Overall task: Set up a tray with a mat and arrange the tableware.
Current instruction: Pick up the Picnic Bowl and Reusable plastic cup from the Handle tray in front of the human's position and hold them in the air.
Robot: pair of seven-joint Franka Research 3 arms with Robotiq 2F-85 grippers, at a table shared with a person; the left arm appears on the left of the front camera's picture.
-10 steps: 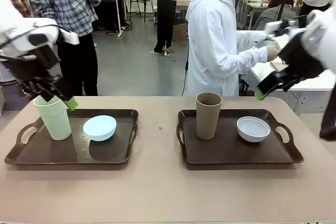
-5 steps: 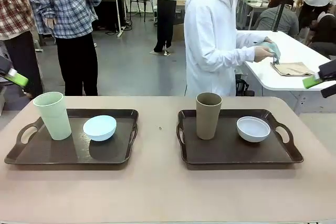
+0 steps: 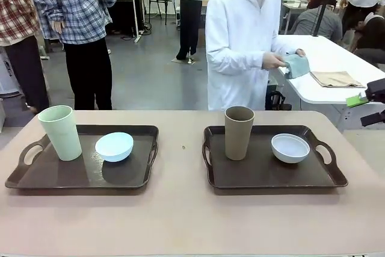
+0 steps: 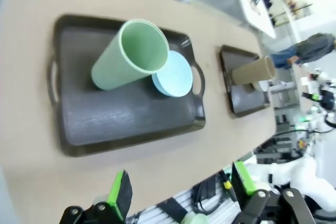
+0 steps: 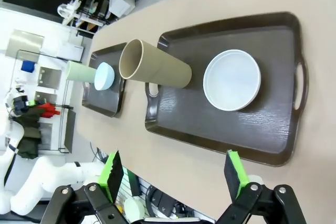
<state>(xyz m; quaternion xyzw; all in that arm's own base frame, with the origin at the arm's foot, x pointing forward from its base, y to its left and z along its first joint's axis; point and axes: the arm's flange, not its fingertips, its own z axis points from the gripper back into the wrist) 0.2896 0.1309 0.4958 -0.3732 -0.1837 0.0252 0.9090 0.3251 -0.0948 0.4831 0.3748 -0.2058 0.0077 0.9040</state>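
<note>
Pale beige laminate covers the shared table [image 3: 180, 221], with a busy workshop floor seen beyond it. The left gripper [image 4: 181, 187] is held with its green-padded fingers [image 4: 119, 195] spread wide apart, and nothing is gripped between them. The right gripper [image 5: 173, 174] is likewise held fully open and empty (one green pad of it is caught at the right edge of the front view).

Below the left gripper, a dark brown plastic tray with cut-out handles [image 3: 54, 176] is laid on the robot's left half of the table. On it, a tall pale green plastic tumbler [image 3: 60, 132] is stood upright near the left end, and a small round light blue bowl [image 3: 114, 146] is set just beside it. A second dark brown handled tray [image 3: 258, 173] is laid on the right half, well apart from the first. A tall brown plastic tumbler [image 3: 239, 132] is stood upright at its left end, and a small round white bowl [image 3: 290, 147] is placed further right, apart from the tumbler.

At the far side, a person in a white coat [image 3: 240, 46] is turned towards a white side table [image 3: 337, 58], with a folded teal cloth [image 3: 296, 64] held in the hands; a folded beige cloth [image 3: 335, 78] is laid on that side table.
</note>
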